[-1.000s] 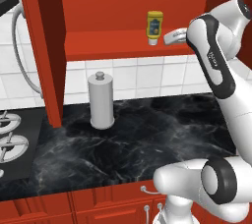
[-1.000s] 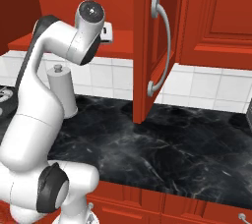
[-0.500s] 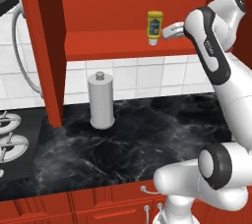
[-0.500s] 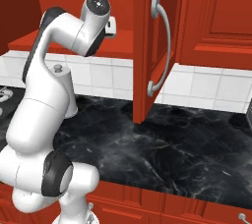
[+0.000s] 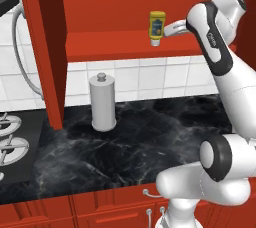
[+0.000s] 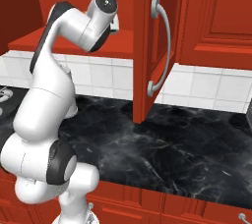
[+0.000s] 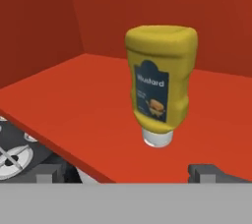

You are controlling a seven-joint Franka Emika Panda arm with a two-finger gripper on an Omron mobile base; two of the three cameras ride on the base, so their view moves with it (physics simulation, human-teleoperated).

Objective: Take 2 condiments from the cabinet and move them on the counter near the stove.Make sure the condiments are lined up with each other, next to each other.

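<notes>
Red cabinet wood surrounds us. Our two-finger gripper (image 7: 128, 171), low in the hand view, stands released, its tips spread wide with nothing between them. Just ahead, at centre frame, the yellow plastic squeeze bottle with the blue label (image 7: 160, 83) stands cap-down on the plain red shelf (image 7: 74, 105). We judge it light, slightly soft and narrow-footed, so easily tipped; we should take it mid-body, across the label. Below, at middle left of the left base view, stands a tall grey cylinder (image 5: 103, 102) on the black marble counter (image 5: 150, 137).
</notes>
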